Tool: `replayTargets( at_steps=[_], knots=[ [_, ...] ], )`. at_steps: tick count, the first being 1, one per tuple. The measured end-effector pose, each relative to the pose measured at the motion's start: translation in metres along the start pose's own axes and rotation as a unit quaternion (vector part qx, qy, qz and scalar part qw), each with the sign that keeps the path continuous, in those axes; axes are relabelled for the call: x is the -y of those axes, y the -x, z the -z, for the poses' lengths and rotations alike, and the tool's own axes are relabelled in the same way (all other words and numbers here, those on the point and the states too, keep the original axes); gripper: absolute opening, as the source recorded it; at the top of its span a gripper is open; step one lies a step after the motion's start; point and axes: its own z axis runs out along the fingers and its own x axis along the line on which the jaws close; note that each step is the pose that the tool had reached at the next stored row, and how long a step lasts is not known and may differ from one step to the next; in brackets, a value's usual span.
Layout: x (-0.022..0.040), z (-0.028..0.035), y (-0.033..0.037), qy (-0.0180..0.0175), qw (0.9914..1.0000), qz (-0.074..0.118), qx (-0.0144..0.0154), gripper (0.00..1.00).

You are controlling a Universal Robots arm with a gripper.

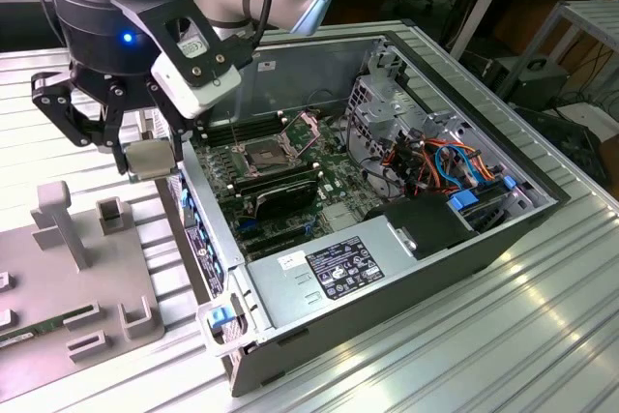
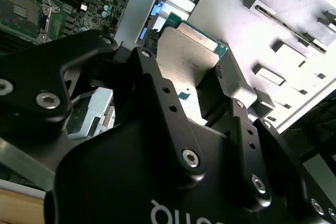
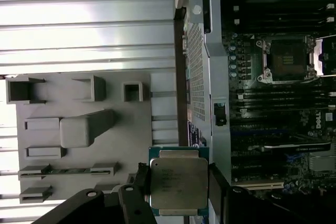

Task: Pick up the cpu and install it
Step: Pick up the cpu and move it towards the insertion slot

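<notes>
The cpu point(image 1: 151, 158), a small silver-topped square chip on a green carrier edge, hangs between the fingers of my gripper point(image 1: 152, 160), which is shut on it. In the exterior view it hovers just outside the computer case's near-left wall, over the gap between the case and the grey fixture plate. Both wrist views show the cpu point(image 3: 178, 183) point(image 2: 190, 56) clamped by its two opposite edges between the black fingers point(image 3: 218, 184). The open dark socket point(image 1: 263, 154) point(image 3: 287, 59) point(image 2: 21, 11) with its raised metal frame sits on the motherboard inside the case, apart from the chip.
The open computer case point(image 1: 290, 282) holds the motherboard, memory slots, cables and a power supply point(image 1: 430, 224). A grey fixture plate point(image 1: 58, 278) point(image 3: 131, 140) with upright holders lies at the exterior view's left, with a green memory stick point(image 1: 34, 328) point(image 3: 65, 171) in it. The table is ribbed metal.
</notes>
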Motion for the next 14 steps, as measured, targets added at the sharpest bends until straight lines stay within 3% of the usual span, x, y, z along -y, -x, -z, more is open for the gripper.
replayTargets(
  at_steps=[11,14],
  knots=[
    [-0.0006,-0.0003,0.012,0.0,1.0,0.0,0.0,0.55],
    [-0.0009,-0.0005,0.0186,0.0,1.0,0.0,0.0,0.55]
  ],
)
